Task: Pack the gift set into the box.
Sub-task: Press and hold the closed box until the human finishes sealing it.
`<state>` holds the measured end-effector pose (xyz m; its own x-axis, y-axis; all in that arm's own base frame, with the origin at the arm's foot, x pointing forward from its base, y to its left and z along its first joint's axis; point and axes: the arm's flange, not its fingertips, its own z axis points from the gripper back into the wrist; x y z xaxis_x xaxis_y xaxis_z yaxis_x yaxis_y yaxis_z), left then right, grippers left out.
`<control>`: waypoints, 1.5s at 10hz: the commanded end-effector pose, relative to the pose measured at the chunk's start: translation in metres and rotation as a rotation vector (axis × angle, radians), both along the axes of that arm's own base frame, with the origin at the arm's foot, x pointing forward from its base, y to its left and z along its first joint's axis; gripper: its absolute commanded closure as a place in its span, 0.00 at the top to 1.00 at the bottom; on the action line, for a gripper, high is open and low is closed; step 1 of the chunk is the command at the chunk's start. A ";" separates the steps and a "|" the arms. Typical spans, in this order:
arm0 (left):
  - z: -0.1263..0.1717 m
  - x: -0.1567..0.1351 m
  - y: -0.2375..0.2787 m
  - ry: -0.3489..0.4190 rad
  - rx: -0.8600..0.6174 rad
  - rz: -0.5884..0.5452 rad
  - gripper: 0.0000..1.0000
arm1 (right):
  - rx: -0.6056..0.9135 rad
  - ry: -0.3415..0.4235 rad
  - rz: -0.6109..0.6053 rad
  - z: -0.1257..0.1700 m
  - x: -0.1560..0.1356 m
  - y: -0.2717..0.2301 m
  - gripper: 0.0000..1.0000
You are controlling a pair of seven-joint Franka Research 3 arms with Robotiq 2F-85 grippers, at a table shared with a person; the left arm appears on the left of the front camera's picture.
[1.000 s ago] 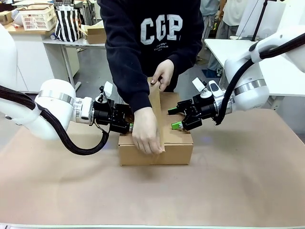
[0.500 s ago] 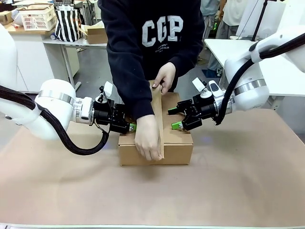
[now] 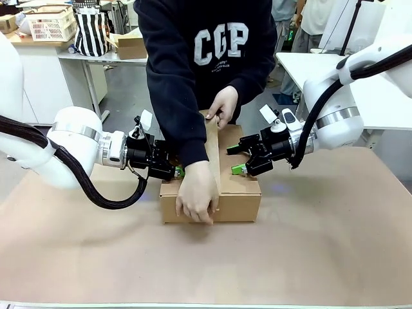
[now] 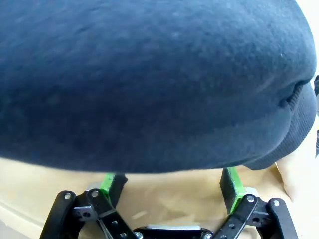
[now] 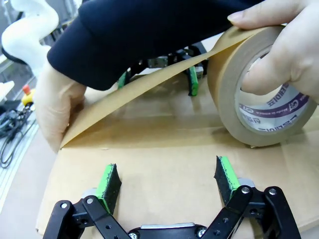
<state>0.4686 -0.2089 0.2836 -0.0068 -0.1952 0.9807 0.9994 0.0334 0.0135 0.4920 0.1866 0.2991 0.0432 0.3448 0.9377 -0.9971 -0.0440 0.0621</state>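
The box sits closed at the table's middle, flaps down. A person stretches brown tape from a roll across its top; one hand presses the tape end onto the front face, the other hand holds the roll at the far edge. My left gripper is open at the box's left top edge, its pads over cardboard under the person's dark sleeve. My right gripper is open over the right flap, holding nothing. The gift set is out of view.
Brown paper covers the table, with free room in front of the box and on both sides. The person stands close against the far edge. Behind are a table with a white basket and a smaller cardboard box.
The person's hand has slid the tape end from the box's top front edge down onto the front face. Both grippers have stayed in place.
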 end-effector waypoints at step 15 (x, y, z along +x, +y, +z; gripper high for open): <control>-0.006 -0.001 0.001 -0.005 -0.003 0.004 1.00 | -0.006 0.001 -0.003 -0.003 0.000 0.000 1.00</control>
<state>0.4686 -0.2089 0.2836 -0.0067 -0.1952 0.9807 0.9993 0.0335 0.0135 0.4920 0.1866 0.2991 0.0432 0.3448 0.9377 -0.9971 -0.0440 0.0621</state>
